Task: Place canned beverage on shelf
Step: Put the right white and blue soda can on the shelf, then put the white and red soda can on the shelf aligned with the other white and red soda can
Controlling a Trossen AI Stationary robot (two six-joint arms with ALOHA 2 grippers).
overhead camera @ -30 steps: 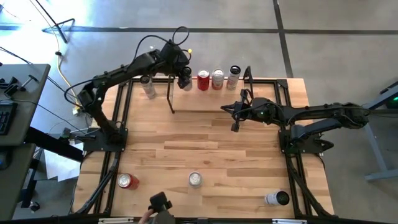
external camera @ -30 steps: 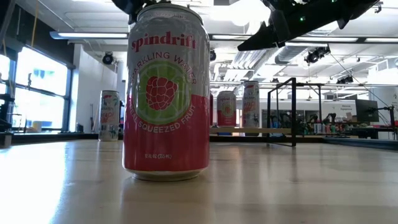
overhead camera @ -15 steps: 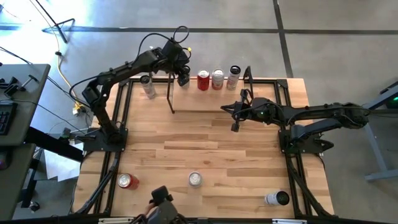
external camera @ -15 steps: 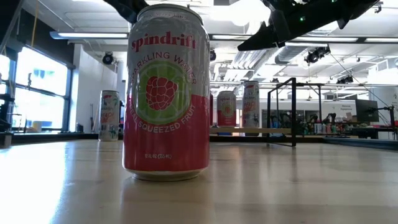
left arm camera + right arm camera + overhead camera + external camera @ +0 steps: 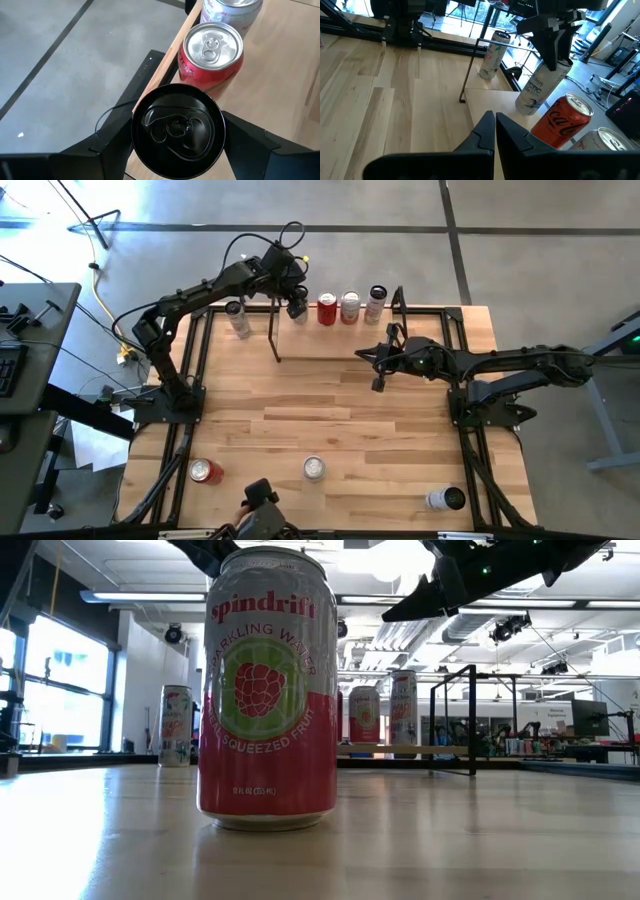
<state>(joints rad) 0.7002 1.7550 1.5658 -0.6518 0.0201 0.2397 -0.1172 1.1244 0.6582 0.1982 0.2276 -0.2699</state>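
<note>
We are gripping a black-topped can (image 5: 177, 131) in our left gripper (image 5: 296, 306) over the shelf (image 5: 335, 330); releasing crooked risks toppling the red can (image 5: 211, 55).

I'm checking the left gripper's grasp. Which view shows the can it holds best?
The left wrist view: the black-topped can fills it, between the left gripper's fingers. The right wrist view shows its side beneath that gripper. In the high view the gripper hides it. The low view doesn't show it.
</note>
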